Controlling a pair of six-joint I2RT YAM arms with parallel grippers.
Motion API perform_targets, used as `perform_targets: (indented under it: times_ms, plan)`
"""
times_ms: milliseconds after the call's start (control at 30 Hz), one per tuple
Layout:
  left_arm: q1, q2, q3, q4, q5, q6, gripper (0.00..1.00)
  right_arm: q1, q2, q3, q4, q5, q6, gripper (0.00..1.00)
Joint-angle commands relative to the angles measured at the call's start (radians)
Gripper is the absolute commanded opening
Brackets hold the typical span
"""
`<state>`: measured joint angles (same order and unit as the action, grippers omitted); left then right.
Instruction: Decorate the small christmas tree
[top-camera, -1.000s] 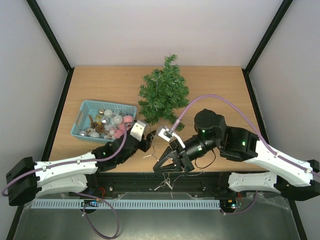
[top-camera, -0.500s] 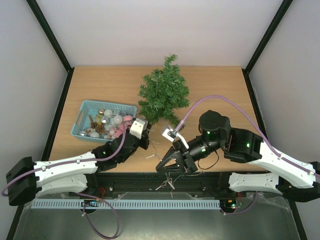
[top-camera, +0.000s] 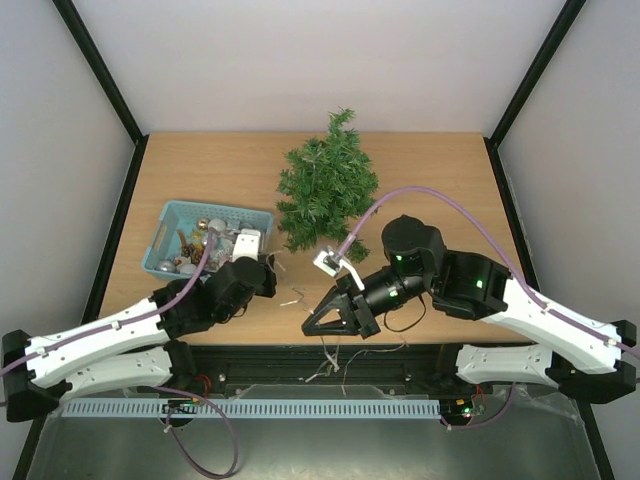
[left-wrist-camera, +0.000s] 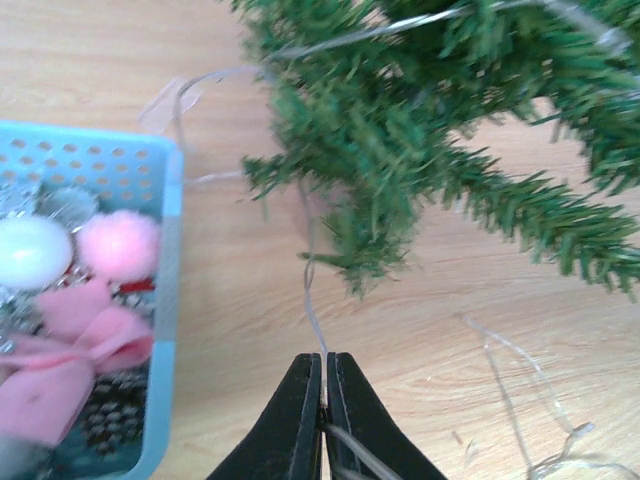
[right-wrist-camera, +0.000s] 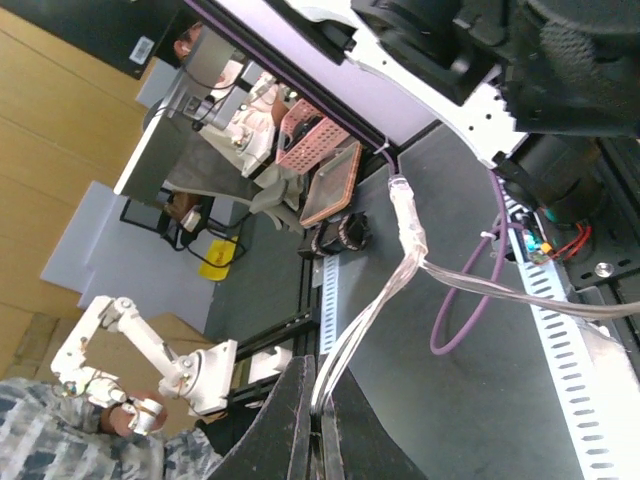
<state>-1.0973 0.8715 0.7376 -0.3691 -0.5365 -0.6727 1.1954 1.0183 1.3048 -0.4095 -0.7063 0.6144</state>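
L gripper (left-wrist-camera: 323, 365): pinching shut on thin clear wire (left-wrist-camera: 309, 290) running up to small christmas tree (left-wrist-camera: 400, 150).
R gripper (right-wrist-camera: 317, 390): clamping clear wire bundle (right-wrist-camera: 365, 310).
Teal basket (left-wrist-camera: 168, 300): sitting left of tree.

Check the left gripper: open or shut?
Shut: on the left gripper, fingers meet, pinching the thin wire leading to the small christmas tree.

The small christmas tree (top-camera: 328, 190) was dark green all over. The plastic basket with little holes (left-wrist-camera: 165, 300) was light blue-green. The fluffy round ball (left-wrist-camera: 118, 245) and soft cloth bow (left-wrist-camera: 70, 340) were pink. The wooden table (top-camera: 200, 170) was light brown with thin stripes. The left gripper (left-wrist-camera: 323, 362) and right gripper (right-wrist-camera: 318, 375) were black, and the thin wire (left-wrist-camera: 310, 290) was see-through.
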Motion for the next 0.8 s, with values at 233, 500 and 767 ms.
perform_targets:
  times_ms: [233, 500, 767]
  plan:
    - [0.041, -0.029, 0.22, -0.479, -0.037, -0.275, 0.02, -0.099, 0.055, 0.018, -0.025, -0.098, -0.029, 0.01]
    - [0.133, 0.029, 0.473, -0.634, -0.021, -0.174, 0.02, -0.141, 0.148, 0.171, -0.108, -0.112, -0.086, 0.01]
    - [0.162, 0.026, 0.404, -0.524, 0.133, -0.105, 0.02, -0.156, 0.184, 0.181, -0.118, -0.124, -0.093, 0.01]
